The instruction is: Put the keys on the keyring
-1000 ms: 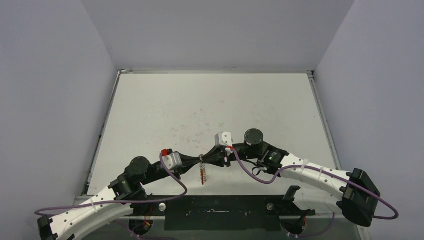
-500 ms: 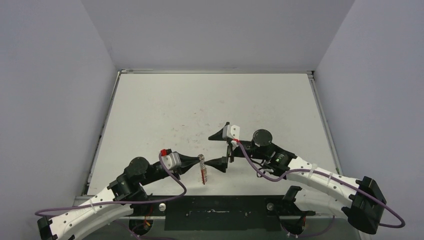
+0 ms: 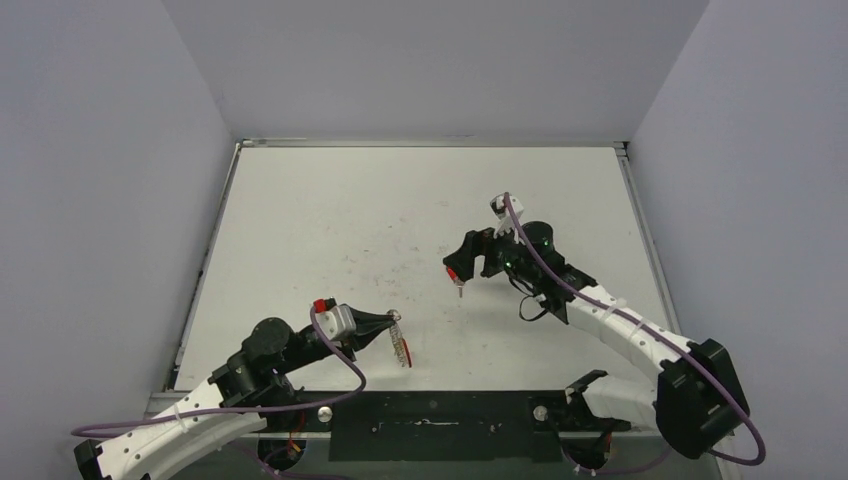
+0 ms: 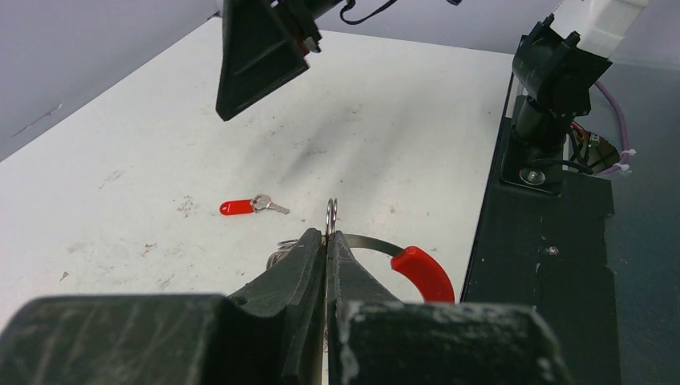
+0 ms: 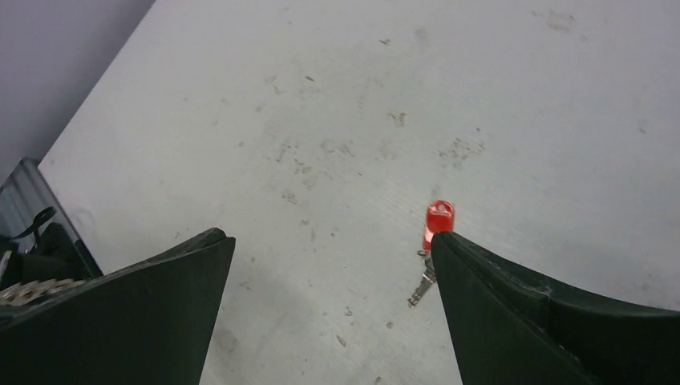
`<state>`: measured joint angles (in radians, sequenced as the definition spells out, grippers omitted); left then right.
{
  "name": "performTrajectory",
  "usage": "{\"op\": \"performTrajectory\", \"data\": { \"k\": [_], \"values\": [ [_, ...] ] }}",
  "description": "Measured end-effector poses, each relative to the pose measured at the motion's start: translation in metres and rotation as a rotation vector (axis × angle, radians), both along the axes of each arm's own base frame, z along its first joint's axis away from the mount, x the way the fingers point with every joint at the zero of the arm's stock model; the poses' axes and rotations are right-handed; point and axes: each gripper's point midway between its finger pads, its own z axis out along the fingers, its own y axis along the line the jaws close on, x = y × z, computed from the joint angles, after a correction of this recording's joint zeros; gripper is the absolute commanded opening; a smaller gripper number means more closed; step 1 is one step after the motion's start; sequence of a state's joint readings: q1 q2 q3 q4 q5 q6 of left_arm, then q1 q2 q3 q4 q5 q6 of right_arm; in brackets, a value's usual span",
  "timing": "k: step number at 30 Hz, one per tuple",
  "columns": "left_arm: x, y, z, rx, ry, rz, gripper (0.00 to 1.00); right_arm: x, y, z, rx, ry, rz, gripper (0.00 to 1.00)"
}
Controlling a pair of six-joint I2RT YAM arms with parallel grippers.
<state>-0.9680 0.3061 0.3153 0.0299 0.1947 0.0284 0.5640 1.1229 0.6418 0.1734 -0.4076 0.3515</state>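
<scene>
Red plastic marks the head of the red key (image 3: 453, 273), which lies flat on the white table (image 3: 400, 200) in the view from above. It is a little right of the middle. The right gripper (image 3: 462, 262) hangs right over it with its two fingers spread wide apart. It holds nothing. Nearer the front, the left gripper (image 3: 390, 320) is squeezed tight on the keyring (image 3: 402, 345). The ring hangs from the finger tips, up off the table. The two grippers are well apart.

From the left wrist, the two black fingers of the left gripper (image 4: 326, 241) are pressed together. The thin silver wire of the keyring (image 4: 331, 215) is pinched between them and a small loop of it sticks up past the tips. The ring's red sleeve (image 4: 421, 273) curves away to the right of the fingers. The red key (image 4: 240, 208) lies on the table beyond, with its silver end pointing right. One black finger of the right gripper (image 4: 257, 56) hangs high above it.

From the right wrist, the two fingers of the right gripper (image 5: 329, 241) stand far apart, with bare table between them. The red key (image 5: 437, 218) lies just beside the right finger and partly under its edge. I cannot see the finger touching it. The key with the yellow head cannot be made out in any view.
</scene>
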Motion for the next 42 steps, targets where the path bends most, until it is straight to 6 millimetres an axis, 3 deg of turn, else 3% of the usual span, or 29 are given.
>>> {"op": "performTrajectory", "data": {
  "k": [6,9,16,24,35,42],
  "values": [
    [0.0,0.0,-0.002,0.004,0.007,0.0,0.0,0.035,-0.025,-0.066,-0.087,0.325,-0.194,0.8],
    [0.0,0.0,-0.002,0.003,0.011,0.0,0.0,0.036,-0.026,-0.096,-0.134,0.453,-0.226,0.68],
    [0.0,0.0,-0.002,0.001,0.018,0.0,0.0,0.025,-0.022,-0.147,-0.258,0.657,-0.263,0.59],
    [-0.001,0.0,-0.003,0.001,0.021,-0.001,0.0,0.019,-0.006,-0.151,-0.365,0.63,-0.266,0.45],
    [-0.001,-0.001,-0.005,0.004,0.023,-0.002,0.0,0.028,-0.014,-0.161,-0.438,0.604,-0.34,0.35],
    [-0.001,-0.001,-0.005,0.004,0.023,-0.005,0.0,0.028,-0.012,-0.164,-0.433,0.609,-0.346,0.12]
  ]
}}
